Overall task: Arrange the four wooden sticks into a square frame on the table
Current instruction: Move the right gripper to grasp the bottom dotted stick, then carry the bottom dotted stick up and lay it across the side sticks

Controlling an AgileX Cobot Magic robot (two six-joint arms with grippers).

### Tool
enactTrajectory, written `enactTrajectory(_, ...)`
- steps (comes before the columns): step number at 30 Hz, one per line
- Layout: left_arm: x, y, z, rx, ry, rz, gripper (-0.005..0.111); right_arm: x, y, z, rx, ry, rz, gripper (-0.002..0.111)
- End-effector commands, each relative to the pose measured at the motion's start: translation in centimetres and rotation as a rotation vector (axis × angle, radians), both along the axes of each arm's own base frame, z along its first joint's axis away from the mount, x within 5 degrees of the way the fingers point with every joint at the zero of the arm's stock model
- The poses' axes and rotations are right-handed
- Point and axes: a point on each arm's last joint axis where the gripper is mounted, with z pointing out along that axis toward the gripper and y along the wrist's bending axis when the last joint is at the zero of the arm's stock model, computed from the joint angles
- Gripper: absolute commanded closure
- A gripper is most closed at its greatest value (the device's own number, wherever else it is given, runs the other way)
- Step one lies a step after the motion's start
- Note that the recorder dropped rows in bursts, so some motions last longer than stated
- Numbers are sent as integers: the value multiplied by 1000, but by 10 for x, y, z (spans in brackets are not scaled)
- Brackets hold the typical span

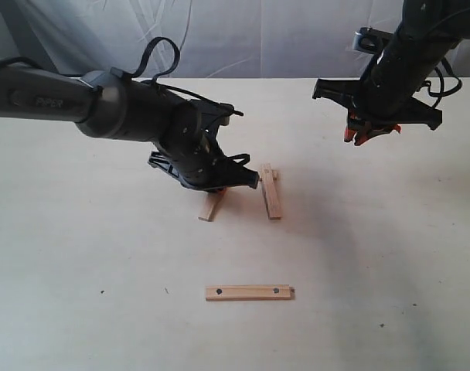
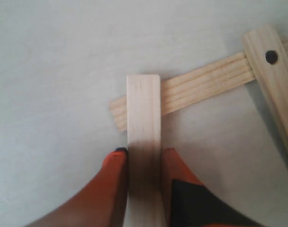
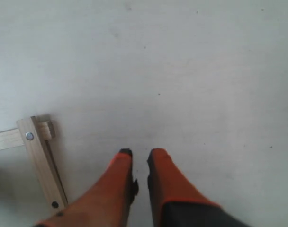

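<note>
My left gripper (image 1: 210, 185) (image 2: 144, 151) is shut on a plain wooden stick (image 2: 143, 109) (image 1: 212, 205), orange fingers pressed on both its sides. This stick's far end lies across a second plain stick (image 2: 205, 81). That one runs under a holed stick (image 2: 273, 80) (image 1: 270, 192) at a corner. Another holed stick (image 1: 249, 293) lies alone near the table's front. My right gripper (image 1: 366, 137) (image 3: 139, 152) hovers above the table (image 1: 80, 255) at the back right, slightly open with nothing between its fingers. The right wrist view shows the corner of the holed stick (image 3: 41, 163) and the plain stick (image 3: 6, 139).
A wrinkled white backdrop cloth (image 1: 243, 39) hangs behind the table. The left arm's dark body (image 1: 103, 104) stretches in from the left and hides part of the sticks beneath it.
</note>
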Motion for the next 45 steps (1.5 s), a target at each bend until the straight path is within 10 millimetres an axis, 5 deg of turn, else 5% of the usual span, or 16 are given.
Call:
enactTrajectory(1,1,-1,-1,-2,-9,-1,106,0,-2,3,-7,-9,6,93)
enactTrajectory(7,1,-2,-1,-23,0,36,103,0,-2,3,-7,-13,7,74)
enactTrajectory(13,0,-3,2,-69,19,97,75,0,-1,3,-5,-12,6,67)
enactTrajectory(18,1,8,49,-29,-69,56,68,-7,7,6,-28,5,145,67)
enactTrajectory(24,3,128,112,174,-34,231,69,-58,85,5,42,68,933,67)
enactTrajectory(26,-17,175,128,136,10,265,85,-87,119,-4,66,37,1245,67)
enactTrajectory(28,-28,188,133,63,9,297,95,-103,130,-12,59,51,1347,67)
enactTrajectory(34,-62,197,150,-99,-104,291,107,-136,141,-44,-10,18,1533,67)
enactTrajectory(45,-69,196,169,-108,-191,284,107,-161,155,-68,-180,-108,1688,67)
